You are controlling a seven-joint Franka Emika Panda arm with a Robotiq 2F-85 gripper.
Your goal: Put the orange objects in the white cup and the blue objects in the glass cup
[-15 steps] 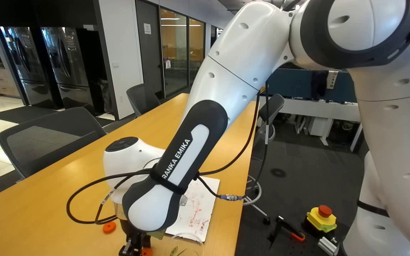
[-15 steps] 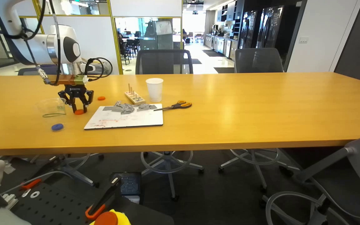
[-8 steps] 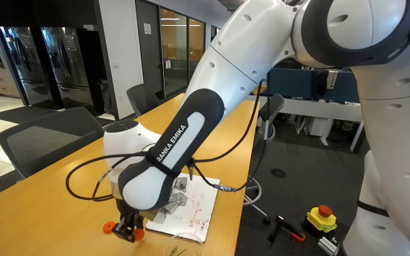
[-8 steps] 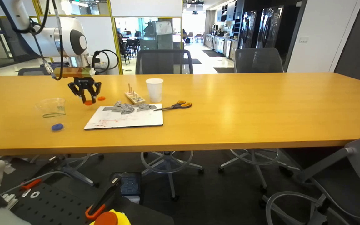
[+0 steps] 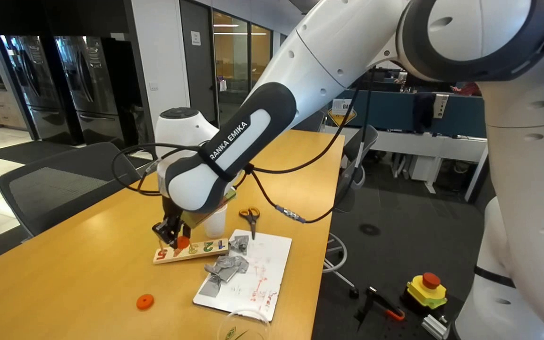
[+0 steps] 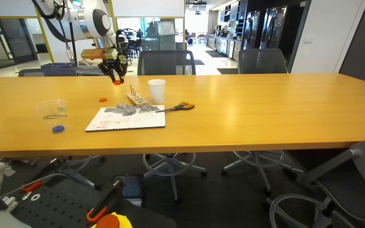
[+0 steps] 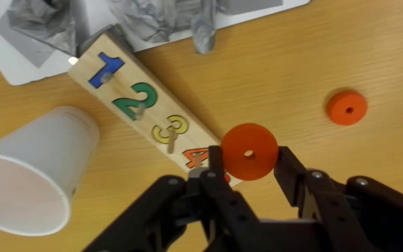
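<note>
My gripper (image 7: 249,150) is shut on an orange disc (image 7: 252,136), whose rim is pinched between the two black fingertips. In both exterior views this disc (image 6: 117,82) is in the air, above the table. A second orange disc (image 7: 339,105) lies flat on the wood, to the right in the wrist view. The white cup (image 7: 54,143) is at lower left there; in an exterior view the white cup (image 6: 156,91) stands upright, right of my gripper. The clear glass cup (image 6: 52,108) sits at the table's left, with one blue disc (image 6: 58,129) in front of it.
A wooden number strip with upright pegs (image 7: 128,94) lies between my gripper and the white cup. Beside it is a whiteboard (image 6: 125,124) bearing crumpled grey pieces (image 6: 125,109). Scissors (image 6: 180,107) lie partly over the board's edge.
My gripper has lifted the orange disc off the table and carried it past the other orange disc, toward the number strip and white cup. The second disc, blue disc and cups have not moved.
</note>
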